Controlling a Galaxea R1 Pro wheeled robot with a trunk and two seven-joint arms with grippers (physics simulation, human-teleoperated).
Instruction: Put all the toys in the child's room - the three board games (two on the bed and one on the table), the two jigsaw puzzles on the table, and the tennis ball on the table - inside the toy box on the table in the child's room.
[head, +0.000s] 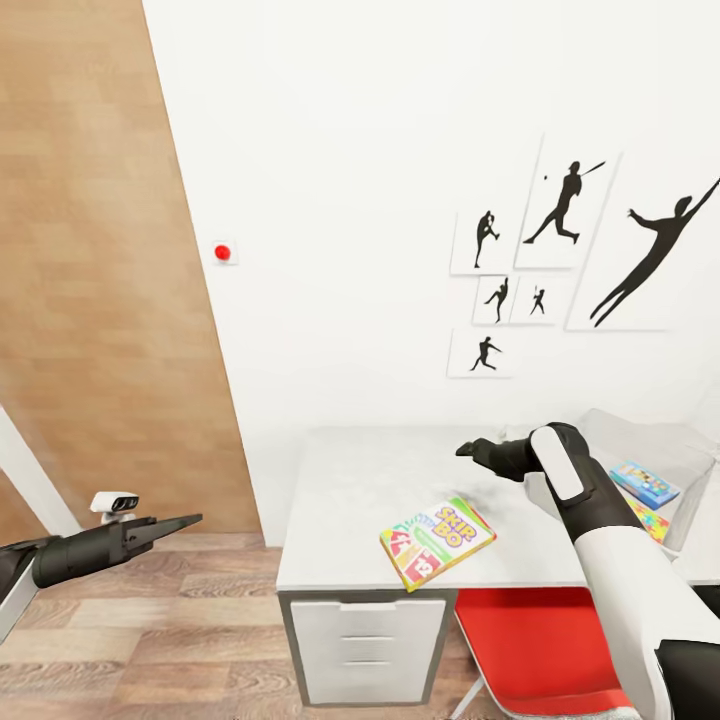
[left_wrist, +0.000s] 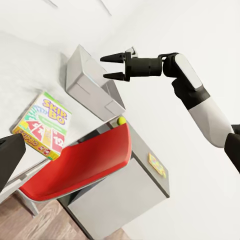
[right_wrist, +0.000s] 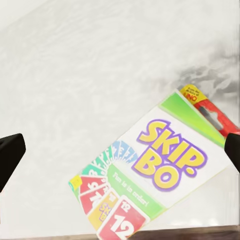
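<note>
From the head camera I see the SKIP-BO game box lying flat near the front edge of the pale table, face up and turned at an angle; nothing is touching it. My right gripper hovers above the tabletop behind the box; in the left wrist view its two dark fingers stand clearly apart with nothing between them, and in the right wrist view the fingertips sit at either edge with the SKIP-BO box below and between them, on the bare table. The toy box sits on the table beyond my right forearm, a grey tray; inside it I see a small blue game box and, beside it, a patch of a coloured jigsaw puzzle, partly hidden by the arm. In the left wrist view a tennis ball shows just past the back of the red chair; whether it rests on the table I cannot tell. My left gripper hangs over the wood floor, well left of the table; its fingers are wide open, holding nothing. Baseball posters hang on the white wall.
</note>
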